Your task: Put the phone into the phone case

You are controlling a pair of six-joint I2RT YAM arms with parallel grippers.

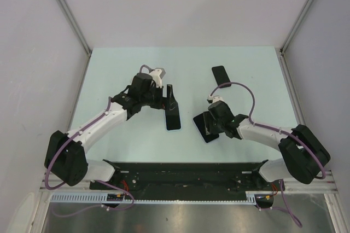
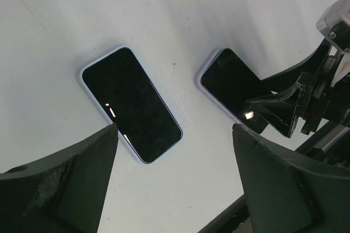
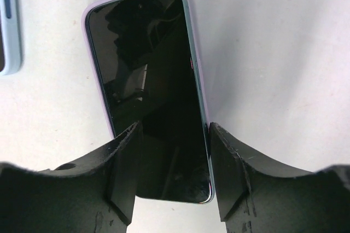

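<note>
Pale green worktop is carrying three dark, flat slabs. Right gripper is low over the near end of the phone. Its fingers are partly open, one over the glass and one at a long edge, probably so it can be lifted or slid. That phone is lying flat, screen up, right of centre. It is showing glossy black glass, a thin lilac rim and rounded corners. Left gripper is hovering with its fingers wide apart, holding nothing. It is sitting just over a second handset with a pale blue rim, perhaps getting ready to steady it. The two handsets are lying near each other, not touching. A third dark slab is resting well apart at the far side. Whether it is the case is not possible to tell.
</note>
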